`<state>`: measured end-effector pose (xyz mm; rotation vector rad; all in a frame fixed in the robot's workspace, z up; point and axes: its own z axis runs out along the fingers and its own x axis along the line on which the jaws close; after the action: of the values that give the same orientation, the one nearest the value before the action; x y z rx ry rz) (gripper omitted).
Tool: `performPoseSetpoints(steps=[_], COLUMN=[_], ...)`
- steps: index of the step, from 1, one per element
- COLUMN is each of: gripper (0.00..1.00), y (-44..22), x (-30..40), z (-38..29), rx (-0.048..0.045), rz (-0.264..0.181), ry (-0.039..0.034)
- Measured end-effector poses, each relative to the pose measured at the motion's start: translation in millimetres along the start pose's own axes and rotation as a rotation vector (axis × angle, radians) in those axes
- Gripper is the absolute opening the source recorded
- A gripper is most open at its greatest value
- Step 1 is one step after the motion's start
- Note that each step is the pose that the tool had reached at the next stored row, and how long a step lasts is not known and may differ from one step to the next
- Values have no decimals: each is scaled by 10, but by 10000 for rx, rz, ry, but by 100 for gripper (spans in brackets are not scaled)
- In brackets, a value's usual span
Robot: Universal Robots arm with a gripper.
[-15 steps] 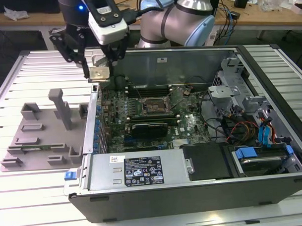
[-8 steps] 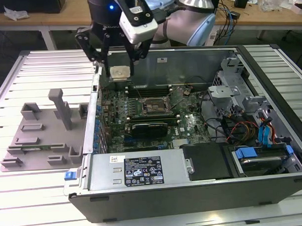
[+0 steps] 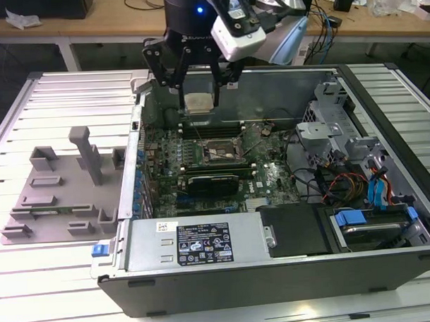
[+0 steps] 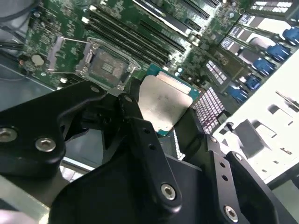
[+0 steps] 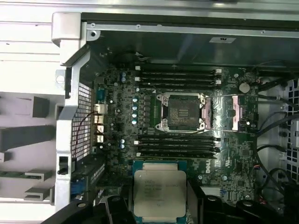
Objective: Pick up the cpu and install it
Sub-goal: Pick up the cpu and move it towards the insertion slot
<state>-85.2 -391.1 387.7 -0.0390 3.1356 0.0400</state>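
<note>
**A:** While the black two-fingered gripper [image 3: 198, 91] hangs over the open grey metal computer case [image 3: 240, 287], how far along would you call the job?

**B:** The pick-up half looks done. The fingers are clamped on the sides of the thin square cpu [image 3: 199, 103] with the silver-grey metal top plate. It is held in the air, clear of the green motherboard [image 3: 272, 177].

**A:** And the install?

**B:** Not done, as I judge it. In the first wrist view the square metal-framed socket [image 5: 181, 112] lies open and empty. The cpu is near it but off to one side, with a bank of black memory slots [image 5: 180, 144] between them.

**A:** The grey plastic fixture tray [image 3: 54, 195]?

**B:** It sits on the white slatted table [image 3: 64, 279] at the exterior view's left, outside the case and well apart from the gripper.
</note>
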Motion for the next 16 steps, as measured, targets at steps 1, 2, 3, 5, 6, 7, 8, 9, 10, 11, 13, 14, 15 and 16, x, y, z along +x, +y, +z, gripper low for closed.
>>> performPoseSetpoints(steps=[1, 2, 3, 5, 6, 7, 8, 9, 10, 11, 13, 14, 15, 16], gripper=[55, 55, 55, 55, 55, 55, 55, 55, 55, 55, 55, 55, 55, 55], y=[-1, -3, -4, -5, -8, -9, -10, -11, -12, -13, -15, -16, -16, -17], x=[-50, -115, -159, -210, -294, -369, -405, -432, -468, -501, -542, -543, -543, -543], z=[0, 1, 1, 1, 1, 1, 2, 2, 2, 2, 71, 98, 115, 142], rx=[0, 0, 1, 0, 1, 1, 1, 1, 1, 1, 0, -1, 0, 1], rz=[0, 0, -1, 0, -1, 1, 0, -1, 0, 0, 1, 1, 2, 0], ry=[0, 0, 0, 0, 0, 1, 0, 1, 0, 1, 0, -1, 0, 0])
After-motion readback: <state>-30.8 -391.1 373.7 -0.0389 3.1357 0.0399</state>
